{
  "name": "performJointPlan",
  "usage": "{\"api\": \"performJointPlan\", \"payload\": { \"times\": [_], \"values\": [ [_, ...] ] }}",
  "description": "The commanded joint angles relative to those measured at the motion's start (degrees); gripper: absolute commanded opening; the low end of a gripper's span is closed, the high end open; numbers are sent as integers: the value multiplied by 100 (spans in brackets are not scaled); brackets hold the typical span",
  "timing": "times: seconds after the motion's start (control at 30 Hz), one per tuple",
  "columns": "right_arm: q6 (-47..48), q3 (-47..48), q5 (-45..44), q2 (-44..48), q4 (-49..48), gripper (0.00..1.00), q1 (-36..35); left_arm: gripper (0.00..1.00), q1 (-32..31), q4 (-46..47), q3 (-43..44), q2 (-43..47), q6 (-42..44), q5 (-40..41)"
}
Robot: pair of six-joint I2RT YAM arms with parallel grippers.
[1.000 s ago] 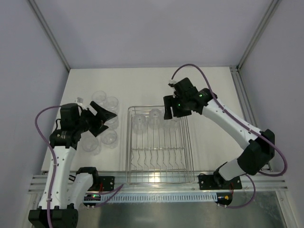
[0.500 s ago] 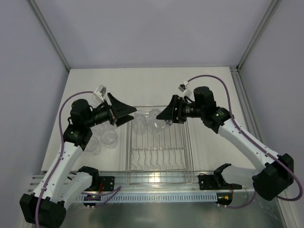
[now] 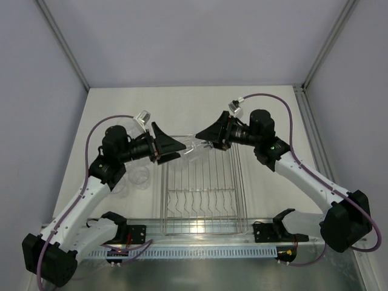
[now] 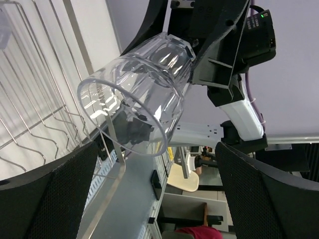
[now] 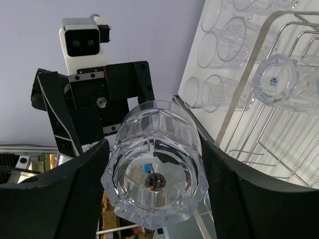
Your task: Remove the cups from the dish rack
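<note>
A clear cup [image 3: 194,149] hangs on its side above the back of the dish rack [image 3: 203,209], with my right gripper [image 3: 204,140] shut on it. In the right wrist view that cup [image 5: 154,174] fills the gap between both pads, base toward the camera. My left gripper [image 3: 177,150] stands wide open just left of it. In the left wrist view the cup's open mouth [image 4: 124,117] faces my left gripper [image 4: 159,191], beyond the fingertips and apart from them. Two more cups sit in the rack [image 5: 279,144].
Several clear cups [image 5: 224,40] stand upright on the white table left of the rack, partly hidden under my left arm [image 3: 97,176] in the top view. Curved prongs [image 3: 200,200] line the rack's front half. Frame posts rise at the table's back corners.
My right gripper lifted a cup out of the rack and turned it leftward. My left arm swung from the table cups over to the rack and its jaws opened wide.
</note>
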State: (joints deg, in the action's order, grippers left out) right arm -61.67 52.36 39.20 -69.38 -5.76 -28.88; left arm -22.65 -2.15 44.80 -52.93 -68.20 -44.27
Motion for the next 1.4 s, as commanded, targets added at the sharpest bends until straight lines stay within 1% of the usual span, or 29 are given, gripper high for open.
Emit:
{"api": "performJointPlan", "payload": {
  "times": [0.0,0.07,0.1,0.17,0.23,0.33,0.43,0.47,0.53,0.57,0.63,0.67,0.7,0.73,0.77,0.8,0.83,0.87,0.93,0.97,1.0,1.07,1.1,1.13,1.17,1.23,1.3,1.33,1.37],
  "values": [
    [-319,143,158,-40,-724,4,-21,100,-28,-252,240,125,308,226],
    [-389,152,245,-110,-768,4,-30,100,-20,55,74,98,20,261],
    [-416,143,281,-128,-830,4,-21,100,-28,492,-5,72,-113,279],
    [-425,117,264,-145,-848,4,-21,99,-55,1030,-128,19,-559,287],
    [-416,73,255,-172,-865,4,-38,97,-159,1505,-147,-147,-729,322],
    [-425,55,246,-268,-944,4,-56,94,-414,1630,64,-445,-747,331],
    [-495,46,228,-382,-1085,4,-65,84,-625,1806,178,-674,-738,366],
    [-530,46,237,-409,-1129,4,-65,77,-652,1832,196,-693,-747,375],
    [-565,55,264,-462,-1226,4,-65,68,-661,1841,196,-693,-729,410],
    [-565,64,272,-471,-1226,4,-73,57,-661,1833,188,-684,-721,428],
    [-574,64,281,-479,-1235,9,-74,44,-661,1780,214,-666,-659,446],
    [-574,73,281,-479,-1235,15,-74,33,-661,1684,214,-666,-624,463],
    [-583,73,290,-488,-1226,19,-74,27,-661,1622,231,-666,-589,481],
    [-583,81,290,-480,-1235,25,-74,16,-661,1561,249,-666,-537,498],
    [-574,82,281,-471,-1217,42,-74,10,-661,1456,258,-666,-519,559],
    [-548,99,272,-462,-1191,48,-65,4,-661,1394,266,-675,-440,603],
    [-513,108,255,-453,-1165,51,-73,0,-661,1315,284,-675,-378,656],
    [-469,151,237,-427,-1016,62,-65,0,-661,1210,354,-658,-299,805],
    [-171,248,202,-418,-753,71,-56,0,-661,622,512,-658,94,1007],
    [-48,327,159,-383,-447,85,-47,0,-653,376,748,-666,253,1121],
    [162,362,115,-348,-270,97,-12,0,-652,-305,933,-692,481,1462],
    [391,415,-95,-199,282,100,66,0,-618,-933,1275,-771,1068,1824],
    [488,424,-192,-137,460,100,180,0,-574,-1197,1677,-876,1246,2261],
    [724,416,-263,-67,540,100,242,0,-539,-1757,1873,-973,1405,2491],
    [848,450,-394,-5,1011,100,321,0,-503,-2049,2119,-1087,1720,2798],
    [1321,529,-483,127,1400,100,471,0,-354,-2786,2822,-1570,2003,3528],
    [1796,801,-807,144,2190,100,498,0,-248,-3254,3575,-2000,2372,4082],
    [2025,915,-1000,127,2515,100,489,0,-231,-3422,3815,-2437,2486,4563],
    [2506,1143,-1124,92,3101,100,498,0,-213,-3711,4052,-2711,2583,4716]
  ]
}}
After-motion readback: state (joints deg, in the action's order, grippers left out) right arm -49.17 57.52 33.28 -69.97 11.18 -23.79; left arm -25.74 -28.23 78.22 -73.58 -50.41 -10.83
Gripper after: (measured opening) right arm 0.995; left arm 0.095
